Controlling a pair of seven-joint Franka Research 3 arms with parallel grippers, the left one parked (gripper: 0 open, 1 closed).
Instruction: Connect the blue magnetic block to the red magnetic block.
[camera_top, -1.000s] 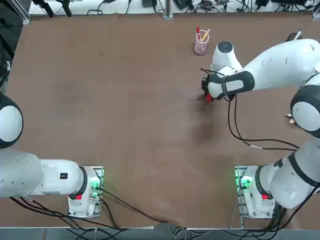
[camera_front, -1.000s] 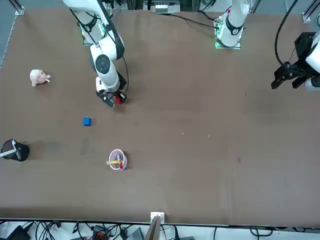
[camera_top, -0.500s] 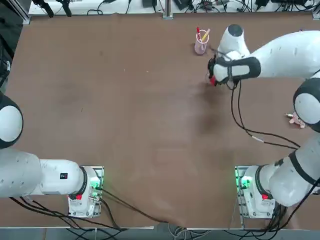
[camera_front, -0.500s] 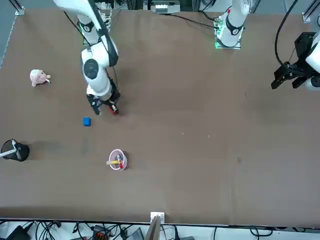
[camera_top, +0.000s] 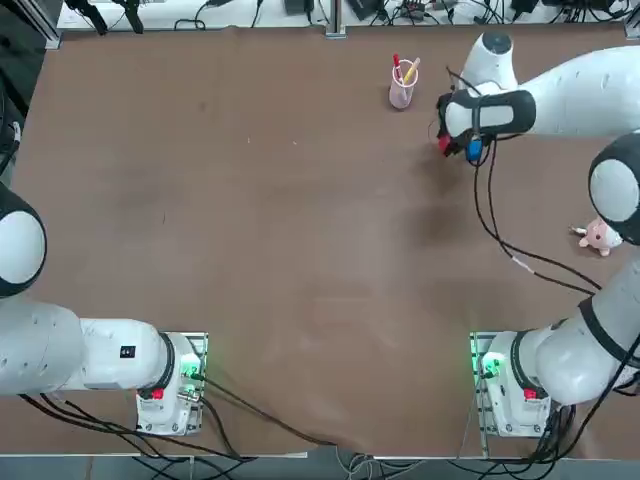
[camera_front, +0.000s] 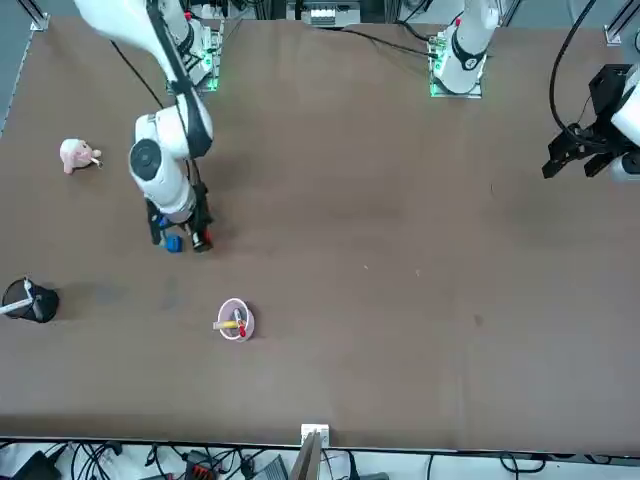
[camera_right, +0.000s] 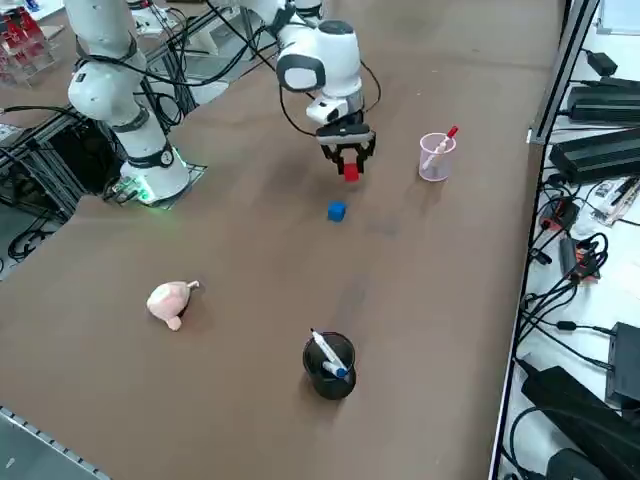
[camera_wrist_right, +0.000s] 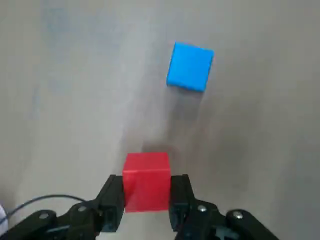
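Right claw (camera_wrist_right: 145, 200) was seen pinching the red magnetic block (camera_wrist_right: 146, 180); the wrist and right side views showed the blue magnetic block (camera_wrist_right: 190, 66) apart; no writing was legible.

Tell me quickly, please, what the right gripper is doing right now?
Right gripper: closed on the red magnetic block, carried above the table near the blue magnetic block.

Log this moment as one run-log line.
right gripper: shut on red magnetic block, above table | blue magnetic block: on table, apart | blocks: not connected
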